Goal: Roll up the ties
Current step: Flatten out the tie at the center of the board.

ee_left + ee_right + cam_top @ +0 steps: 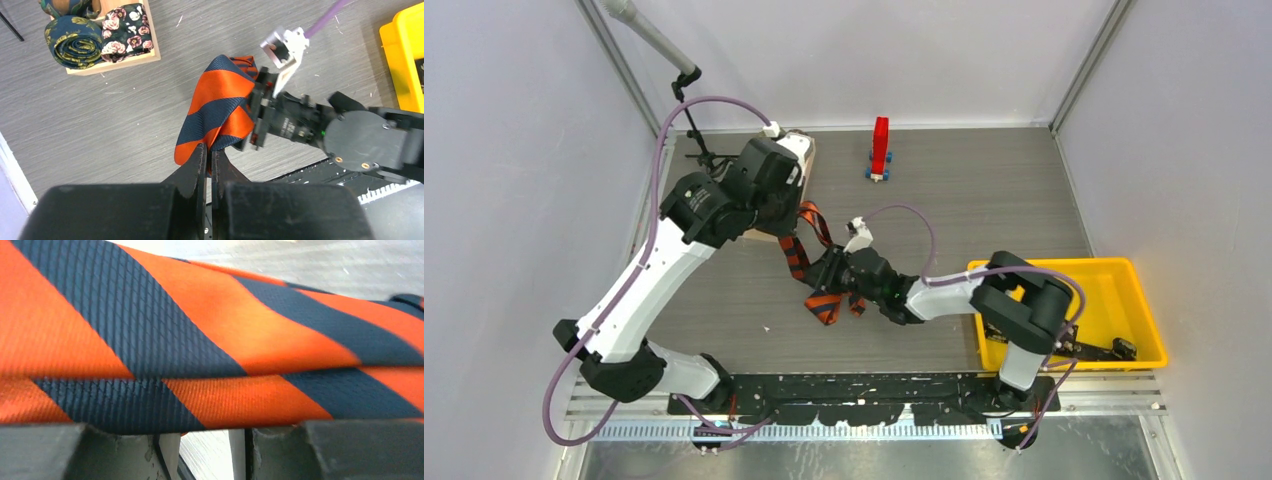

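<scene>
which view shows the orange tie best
Left wrist: the orange tie shows clearly, its lower end pinched in the shut left gripper, the right gripper at its side. Top view shows it small, partly hidden by arms. Right wrist shows only a close-up of its stripes.

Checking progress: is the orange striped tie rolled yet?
Not rolled: the tie, pinched in the left gripper, lies in loose folds, no coil.

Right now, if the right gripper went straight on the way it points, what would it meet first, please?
The striped tie, stretched across just ahead of the right gripper; exact gap unclear.
</scene>
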`<control>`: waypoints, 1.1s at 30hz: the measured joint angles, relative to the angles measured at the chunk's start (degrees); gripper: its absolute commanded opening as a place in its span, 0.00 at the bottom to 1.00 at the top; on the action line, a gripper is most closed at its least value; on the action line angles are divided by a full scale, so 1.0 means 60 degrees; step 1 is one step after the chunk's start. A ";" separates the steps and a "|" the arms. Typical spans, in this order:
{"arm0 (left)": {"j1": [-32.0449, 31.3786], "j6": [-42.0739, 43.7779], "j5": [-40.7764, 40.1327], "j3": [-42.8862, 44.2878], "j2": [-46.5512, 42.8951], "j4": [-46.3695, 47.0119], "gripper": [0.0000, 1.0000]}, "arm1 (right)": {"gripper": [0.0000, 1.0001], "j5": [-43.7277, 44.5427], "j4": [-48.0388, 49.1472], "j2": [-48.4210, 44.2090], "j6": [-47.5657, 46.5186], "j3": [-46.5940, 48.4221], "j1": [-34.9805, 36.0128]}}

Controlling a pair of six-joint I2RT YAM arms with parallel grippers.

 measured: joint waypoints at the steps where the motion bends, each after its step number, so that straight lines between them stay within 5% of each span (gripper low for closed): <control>1: 0.0000 0.0007 0.0040 0.0098 0.0025 -0.0131 0.00 | 0.40 0.0044 0.0288 0.0299 0.0069 0.0200 0.0000; 9: 0.0011 0.0222 0.0080 0.1395 0.0124 -0.0951 0.00 | 0.44 0.0790 0.1439 0.1162 0.0168 0.1348 -0.0375; 19: 0.0091 0.0470 0.0652 0.1428 0.0091 -0.0255 0.00 | 0.51 0.0488 0.2047 0.1876 -0.0135 0.3042 -0.2404; 27: -0.0004 0.0514 0.1657 0.1096 -0.0947 0.0080 0.00 | 0.52 0.1005 -0.0903 0.2186 -0.2277 0.4987 -0.5045; 33: 0.0000 0.0605 0.2393 -0.1483 -0.2506 0.0994 0.00 | 0.52 0.2007 -0.2262 0.1359 -0.3942 0.4652 -0.5992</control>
